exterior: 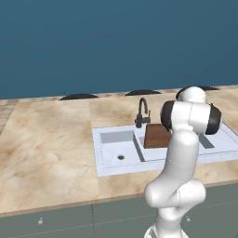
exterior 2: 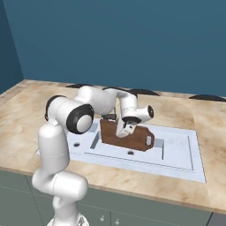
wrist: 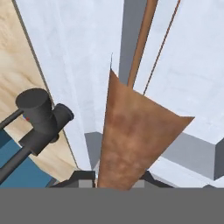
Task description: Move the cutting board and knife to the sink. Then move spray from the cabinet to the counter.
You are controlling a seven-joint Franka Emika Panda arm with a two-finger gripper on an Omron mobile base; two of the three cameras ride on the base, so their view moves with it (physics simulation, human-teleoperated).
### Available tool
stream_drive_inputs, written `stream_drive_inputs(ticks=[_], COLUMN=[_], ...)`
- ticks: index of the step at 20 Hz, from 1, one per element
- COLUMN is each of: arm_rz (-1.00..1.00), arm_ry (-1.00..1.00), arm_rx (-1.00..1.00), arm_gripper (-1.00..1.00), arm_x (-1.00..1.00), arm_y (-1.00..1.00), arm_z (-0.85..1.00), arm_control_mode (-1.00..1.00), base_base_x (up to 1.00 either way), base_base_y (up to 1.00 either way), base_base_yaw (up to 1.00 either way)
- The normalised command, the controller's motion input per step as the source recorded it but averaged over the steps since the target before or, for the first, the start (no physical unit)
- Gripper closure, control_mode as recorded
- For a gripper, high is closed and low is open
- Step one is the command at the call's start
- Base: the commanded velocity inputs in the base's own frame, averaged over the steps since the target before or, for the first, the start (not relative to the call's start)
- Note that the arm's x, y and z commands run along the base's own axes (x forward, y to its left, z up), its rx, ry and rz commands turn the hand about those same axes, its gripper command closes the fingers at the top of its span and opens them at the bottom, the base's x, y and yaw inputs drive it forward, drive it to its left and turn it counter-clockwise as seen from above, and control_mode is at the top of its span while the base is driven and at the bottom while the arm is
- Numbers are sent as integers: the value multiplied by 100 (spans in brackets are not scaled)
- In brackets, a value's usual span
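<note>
The dark brown cutting board (exterior 2: 132, 139) stands tilted on its long edge inside the white sink (exterior 2: 176, 152), its loop handle toward the right. From the left base view the cutting board (exterior: 156, 136) leans in the basin to the right of the faucet, partly behind my arm. My gripper (exterior 2: 122, 131) comes down on the board's upper edge. Through the hand view the cutting board (wrist: 131, 131) runs up from between the fingertips (wrist: 85, 177), which press close on both sides; the gripper (wrist: 116, 180) is shut on it. The knife and spray are out of view.
A dark faucet (exterior: 142, 114) rises behind the sink's divider, close to the left of the board, and the faucet (wrist: 41, 118) is just beside my hand. The beige marble counter (exterior: 46, 148) surrounds the sink (exterior: 111, 160). A blue wall stands behind.
</note>
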Motion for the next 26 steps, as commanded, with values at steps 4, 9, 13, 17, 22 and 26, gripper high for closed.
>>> stream_drive_inputs(ticks=[4,9,13,17,22,26], arm_rz=[2,0,0,0,0,0], arm_ry=[-8,-2,0,0,0,0], arm_rx=[0,0,2,3,5,4], arm_gripper=[-100,-100,-100,-100,-100,-100], arm_x=[0,-6,-20,-35,-55,-61], arm_y=[0,-8,-10,-10,-12,-13], arm_z=[-24,-9,-4,-2,0,0], arm_control_mode=[-100,-100,-100,-100,-100,-100], base_base_x=[0,0,0,0,0,0], base_base_y=[0,0,0,0,0,0], base_base_yaw=[0,0,0,0,0,0])
